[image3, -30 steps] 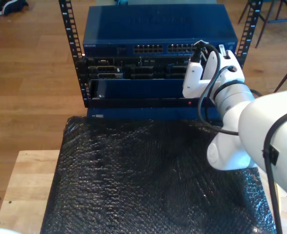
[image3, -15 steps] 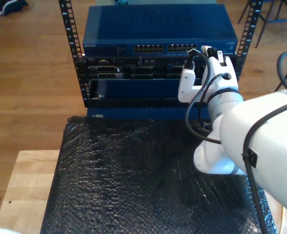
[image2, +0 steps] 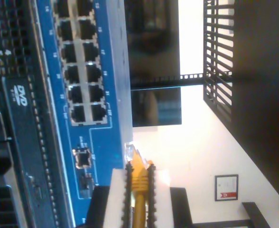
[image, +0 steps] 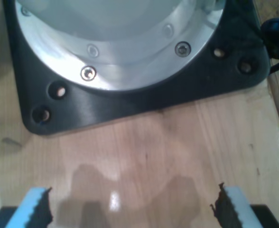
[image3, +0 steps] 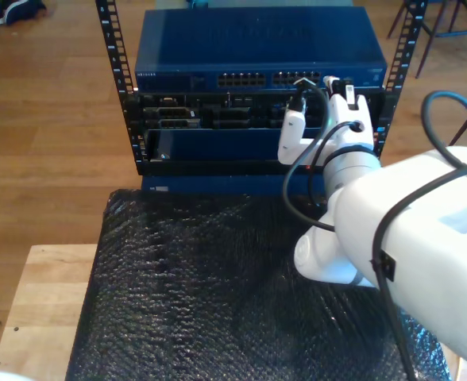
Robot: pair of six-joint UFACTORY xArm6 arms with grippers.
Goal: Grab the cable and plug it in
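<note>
The cable [image2: 139,192] is pale yellow and sits pinched between the white, black-padded fingers [image2: 115,199] of my second gripper [image2: 138,178], which is shut on it. Its clear clip connector [image2: 130,153] sticks out past the fingertips, close to the blue switch face [image2: 49,142] and apart from the port block [image2: 80,71]. In the exterior view my second gripper [image3: 317,89] hovers in front of the switch's right-hand ports [image3: 293,78], on the exterior view's right. My first gripper [image: 134,209] stands open over bare wood, blue-padded fingertips [image: 35,209] wide apart, holding nothing.
The blue switch [image3: 257,48] tops a rack between perforated posts [image3: 113,48], with darker units [image3: 210,115] below. A black bubble-wrap mat [image3: 218,294] covers the wooden table [image3: 43,294]. A black arm cable [image3: 297,186] loops beside the wrist. A black base plate [image: 144,95] lies before my first gripper.
My second arm has swung toward the exterior view's left along the switch front and slightly closer to it, still holding the cable.
</note>
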